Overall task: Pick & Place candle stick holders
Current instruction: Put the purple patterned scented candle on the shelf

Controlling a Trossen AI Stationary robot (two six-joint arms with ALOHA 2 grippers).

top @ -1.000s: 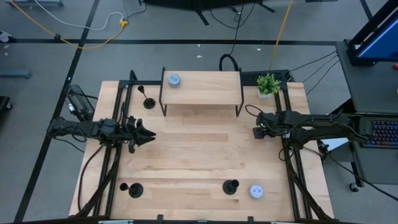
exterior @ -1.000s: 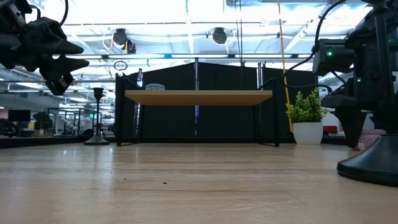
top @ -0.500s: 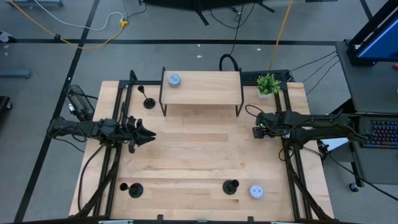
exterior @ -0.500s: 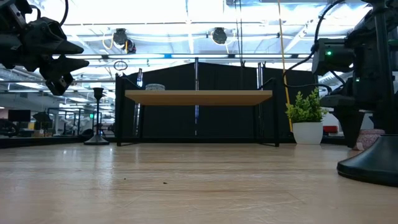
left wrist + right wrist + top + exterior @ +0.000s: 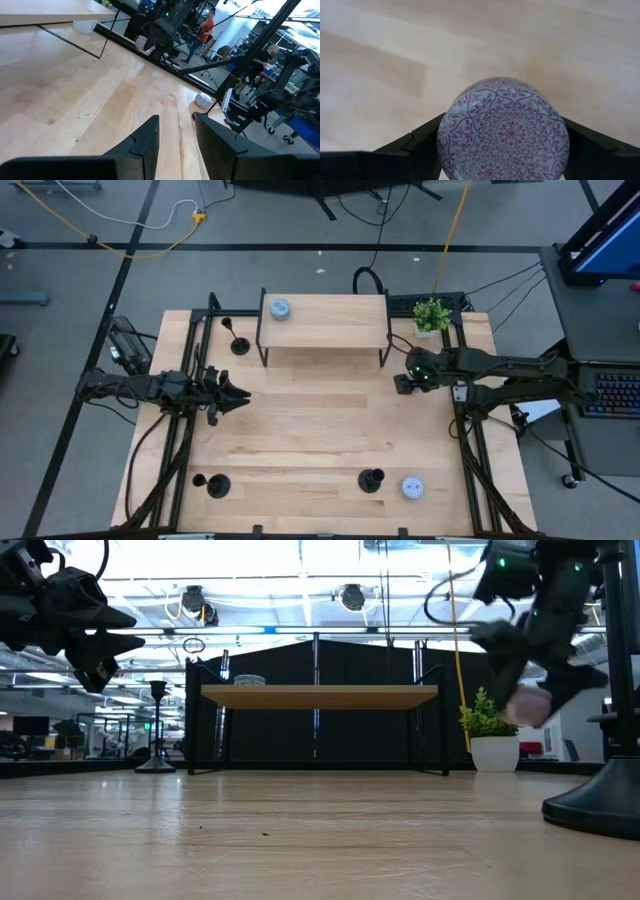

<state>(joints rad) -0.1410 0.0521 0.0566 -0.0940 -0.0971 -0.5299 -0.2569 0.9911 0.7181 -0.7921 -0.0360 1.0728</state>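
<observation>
Three matte-black candle stick holders stand on their round bases on the wooden table: one at the far left (image 5: 238,342), one at the near left (image 5: 212,484), one near the front middle (image 5: 371,480). My left gripper (image 5: 240,396) hovers open and empty over the table's left side, high in the low view (image 5: 112,640). My right gripper (image 5: 403,384) is at the right, near the shelf's right end, shut on a round lilac patterned tin (image 5: 502,127). It is raised above the table in the low view (image 5: 527,705). My right gripper pinches the lilac tin's round side wall (image 5: 445,135) between its two fingers (image 5: 417,145), one on each side. The patterned lid faces the wrist camera. The tin is lifted clear of the table (image 5: 525,705).
A low wooden shelf on black legs (image 5: 323,320) stands at the far middle with a pale-blue tin (image 5: 280,308) on it. A small potted plant (image 5: 431,315) stands at the far right. Another patterned tin (image 5: 411,488) lies by the front holder. People show beyond the table (image 5: 205,30).
My right gripper has gone up and toward the table's far left, toward the shelf's right end, carrying the lilac tin higher above the table. It has also turned. My left gripper has kept still.
</observation>
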